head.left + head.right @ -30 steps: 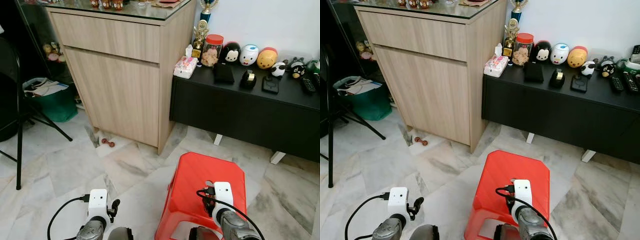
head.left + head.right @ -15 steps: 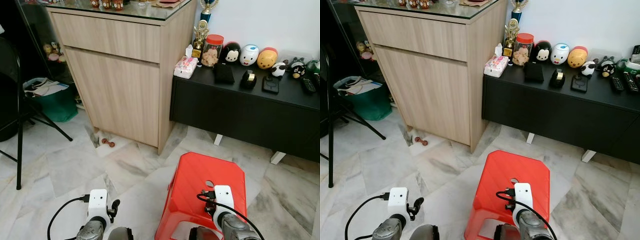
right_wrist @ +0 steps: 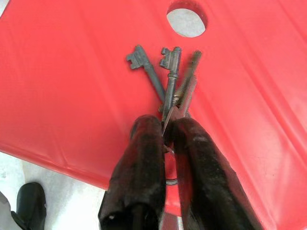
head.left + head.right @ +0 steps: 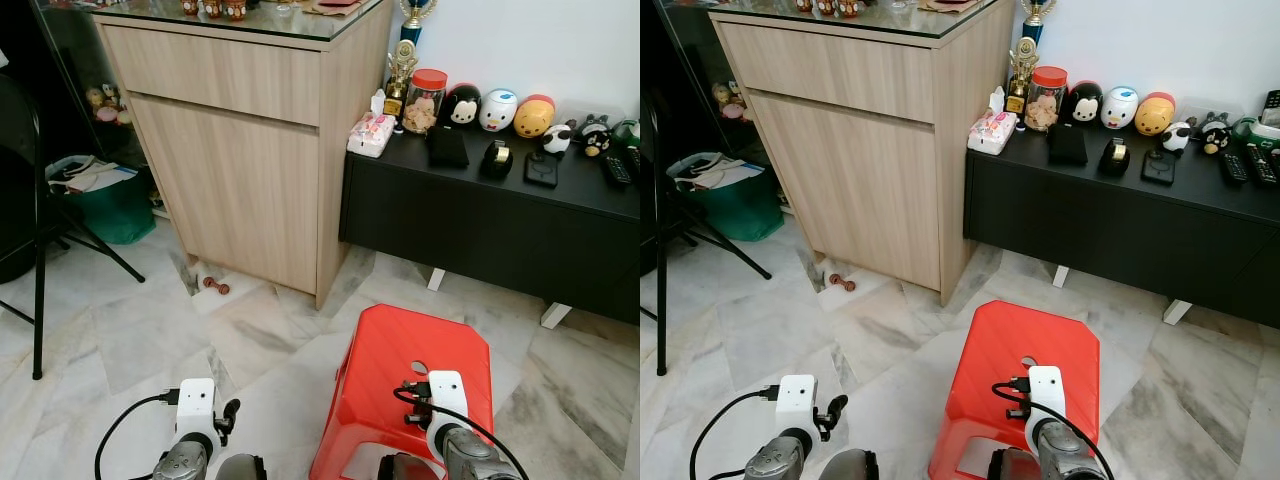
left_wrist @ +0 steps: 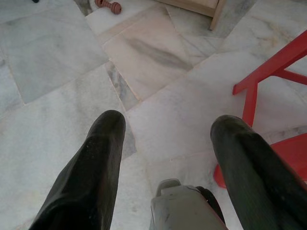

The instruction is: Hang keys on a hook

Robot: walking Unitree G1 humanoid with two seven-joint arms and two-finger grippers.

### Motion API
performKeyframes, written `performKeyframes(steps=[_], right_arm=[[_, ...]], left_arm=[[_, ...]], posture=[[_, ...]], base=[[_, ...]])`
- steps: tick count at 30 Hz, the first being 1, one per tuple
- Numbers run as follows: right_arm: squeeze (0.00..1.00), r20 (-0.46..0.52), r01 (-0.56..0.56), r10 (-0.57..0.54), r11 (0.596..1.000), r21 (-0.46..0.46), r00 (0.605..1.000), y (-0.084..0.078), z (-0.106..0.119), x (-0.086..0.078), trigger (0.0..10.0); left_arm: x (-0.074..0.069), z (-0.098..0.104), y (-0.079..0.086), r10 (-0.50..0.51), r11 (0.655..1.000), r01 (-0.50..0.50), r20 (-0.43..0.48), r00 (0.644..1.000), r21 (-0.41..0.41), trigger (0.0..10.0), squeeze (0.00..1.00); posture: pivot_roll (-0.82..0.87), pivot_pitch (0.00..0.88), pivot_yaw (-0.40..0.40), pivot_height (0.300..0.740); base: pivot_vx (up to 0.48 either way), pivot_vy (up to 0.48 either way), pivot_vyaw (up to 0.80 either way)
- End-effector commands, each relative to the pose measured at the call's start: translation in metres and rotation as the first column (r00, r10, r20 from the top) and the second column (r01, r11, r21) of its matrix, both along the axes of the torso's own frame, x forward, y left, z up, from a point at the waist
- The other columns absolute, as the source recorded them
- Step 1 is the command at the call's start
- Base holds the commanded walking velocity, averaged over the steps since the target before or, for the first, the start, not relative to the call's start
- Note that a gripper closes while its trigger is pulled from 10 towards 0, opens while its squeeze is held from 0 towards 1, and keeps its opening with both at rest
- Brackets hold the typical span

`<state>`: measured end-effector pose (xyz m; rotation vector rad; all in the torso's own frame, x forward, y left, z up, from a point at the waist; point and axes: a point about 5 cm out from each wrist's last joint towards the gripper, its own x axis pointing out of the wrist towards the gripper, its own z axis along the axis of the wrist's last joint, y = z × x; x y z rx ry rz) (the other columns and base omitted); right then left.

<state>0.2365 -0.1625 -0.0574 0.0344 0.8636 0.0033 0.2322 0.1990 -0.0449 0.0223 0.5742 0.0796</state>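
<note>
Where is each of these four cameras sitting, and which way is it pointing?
Left eye: on the head, looking down at the red stool, wooden cabinet and black bench; both wrists show at the bottom.
Right eye: beside it, same scene.
Left wrist: on the left arm, looking along the open left gripper at the marble floor.
Right wrist: looking along the right gripper, shut on keys over the stool.
Shared: the stool appears in every view.

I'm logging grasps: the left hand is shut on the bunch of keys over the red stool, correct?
Not quite: it is the right hand that is shut on the keys over the red stool, as the right wrist view shows. The left hand is open above the floor.
</note>
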Motion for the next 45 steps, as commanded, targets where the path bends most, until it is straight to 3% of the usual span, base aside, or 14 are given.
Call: performKeyframes(steps=[1,7,14,16,23,25,26,28,39,40,41,45], right_arm=[[0.00,-0.006,0.005,-0.005,1.000,0.000,1.000,-0.002,-0.001,-0.001,0.0],[0.00,0.006,0.006,-0.006,1.000,0.001,1.000,-0.001,0.001,0.001,0.0],[0.00,0.155,0.044,-0.050,0.998,0.044,0.987,-0.002,0.018,0.021,0.0],[0.00,0.236,0.060,-0.073,0.996,0.060,0.969,-0.004,0.027,0.030,0.0],[0.00,0.375,0.080,-0.112,0.992,0.102,0.920,-0.007,0.043,0.043,0.0],[0.00,0.452,0.079,-0.121,0.991,0.110,0.884,-0.009,0.052,0.047,0.0],[0.00,0.452,0.079,-0.121,0.991,0.110,0.884,-0.009,0.052,0.047,0.0],[0.00,0.550,0.063,-0.117,0.991,0.116,0.827,-0.009,0.063,0.050,0.0],[0.00,0.745,0.052,-0.086,0.996,0.069,0.662,-0.017,0.093,0.054,0.0],[0.00,0.745,0.052,-0.086,0.996,0.069,0.662,-0.017,0.093,0.054,1.8],[0.00,0.743,0.052,-0.084,0.996,0.066,0.664,-0.017,0.092,0.053,10.0],[0.00,0.740,0.057,-0.084,0.996,0.062,0.667,-0.017,0.091,0.052,10.0]], left_arm=[[-0.004,-0.004,0.000,0.007,1.000,-0.008,-0.031,0.999,-0.009,10.0,0.00],[-0.004,-0.004,0.000,0.006,1.000,-0.006,-0.034,0.999,-0.008,10.0,0.00],[-0.006,-0.006,0.000,0.006,1.000,-0.006,-0.048,0.999,-0.006,10.0,0.00],[-0.006,-0.006,0.000,0.006,1.000,-0.006,-0.050,0.999,-0.006,10.0,0.00],[-0.007,-0.007,0.000,0.005,1.000,-0.005,-0.056,0.998,-0.006,10.0,0.00],[-0.007,-0.007,-0.001,0.005,1.000,-0.005,-0.058,0.998,-0.006,10.0,0.00],[-0.007,-0.007,-0.001,0.005,1.000,-0.005,-0.058,0.998,-0.006,10.0,0.00],[-0.008,-0.007,0.000,0.007,1.000,-0.007,-0.062,0.998,-0.006,10.0,0.00],[-0.010,-0.009,0.000,0.007,1.000,-0.007,-0.070,0.998,-0.004,10.0,0.00],[-0.010,-0.009,0.000,0.006,1.000,-0.006,-0.071,0.997,-0.004,10.0,0.00],[-0.010,-0.009,0.000,0.005,1.000,-0.005,-0.073,0.997,-0.004,10.0,0.00],[-0.012,-0.010,-0.001,0.004,1.000,-0.005,-0.080,0.997,-0.010,10.0,0.00]], posture=[[0.03,0.000,-0.056,0.625],[0.03,0.000,-0.056,0.625],[0.03,0.000,-0.056,0.625],[0.03,0.000,-0.057,0.625],[0.03,0.000,-0.058,0.625],[0.03,0.000,-0.060,0.625],[0.03,0.000,-0.060,0.625],[0.02,0.000,-0.060,0.625],[0.02,0.000,-0.059,0.625],[0.02,0.000,-0.057,0.625],[0.02,0.000,-0.057,0.625],[0.02,0.000,-0.058,0.625]], base=[[0.000,0.000,0.00],[0.000,0.000,0.00],[0.000,0.000,0.00],[0.000,0.000,0.00],[0.000,0.000,0.00],[0.000,0.000,0.00],[0.000,0.000,0.00],[0.000,0.000,0.00],[0.000,0.000,0.00],[0.000,0.000,0.00],[0.000,0.000,0.00],[0.000,0.000,0.00]])
